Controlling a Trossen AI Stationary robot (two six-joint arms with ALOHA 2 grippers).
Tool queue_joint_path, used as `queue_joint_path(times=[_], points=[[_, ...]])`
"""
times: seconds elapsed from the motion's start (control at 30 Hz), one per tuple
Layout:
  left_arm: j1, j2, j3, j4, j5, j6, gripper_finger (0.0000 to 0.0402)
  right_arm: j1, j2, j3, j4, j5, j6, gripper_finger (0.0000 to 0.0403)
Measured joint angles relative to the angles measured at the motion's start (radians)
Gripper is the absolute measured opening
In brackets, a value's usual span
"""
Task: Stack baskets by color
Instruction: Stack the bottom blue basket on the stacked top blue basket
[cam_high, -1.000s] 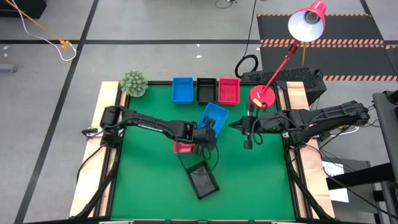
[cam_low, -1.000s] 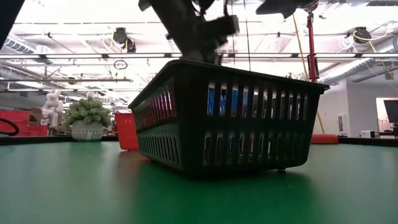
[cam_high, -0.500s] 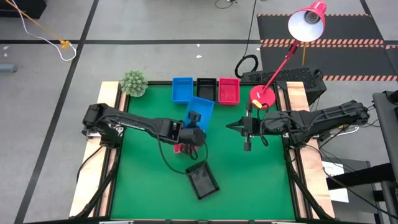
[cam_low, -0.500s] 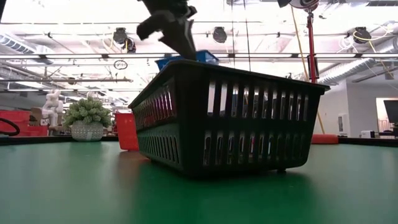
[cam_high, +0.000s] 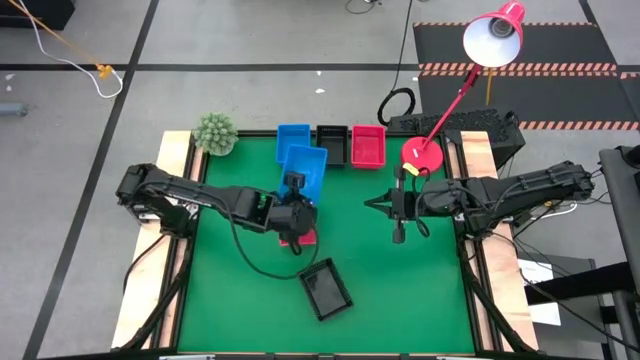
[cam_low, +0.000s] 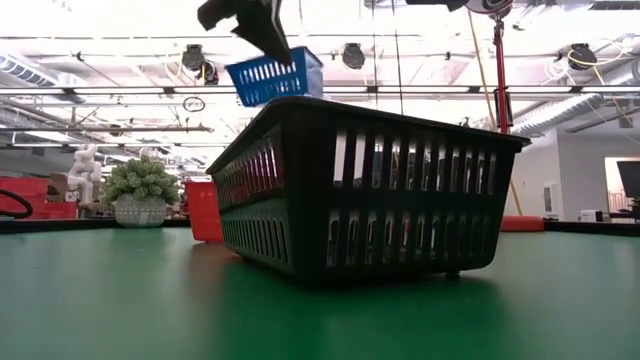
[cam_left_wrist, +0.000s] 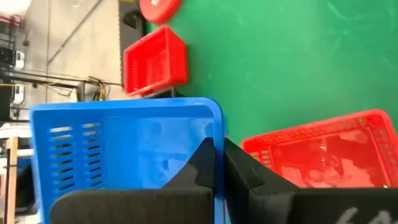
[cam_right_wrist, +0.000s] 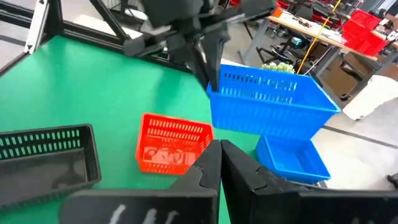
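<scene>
- Lifted blue basket (cam_high: 304, 169): mesh-sided, held in the air by the left gripper (cam_high: 293, 184) clamped on its rim, tilted, just in front of the far-edge row.
- Blue basket (cam_high: 292, 141): flat at the surface's far edge, left end of a row of three.
- Black basket (cam_high: 331, 143): middle of that row, upright.
- Red basket (cam_high: 368, 145): right end of the row, upright.
- Second red basket (cam_right_wrist: 172, 144): near the surface's centre, under the left gripper, upright.
- Second black basket (cam_high: 325, 289): near the front edge, turned at an angle, open side up.
</scene>
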Motion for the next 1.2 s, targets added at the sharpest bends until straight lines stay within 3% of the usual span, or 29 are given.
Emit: queue_joint_path(times=[0.5,1.07,1.2], points=[[0.159,-0.066,0.001,0.003,0.013,0.042,0.0013,-0.01,0.0,0.0,0.024,0.002,-0.078,0.0002],[0.429,-0.031,0.001,0.021,0.262,0.133,0.0007,-0.01,0.0,0.0,0.022,0.002,-0.078,0.0002],[0.471,-0.005,0.001,0.035,0.272,0.144,0.0017,-0.01,0.0,0.0,0.022,0.001,-0.074,0.0002]])
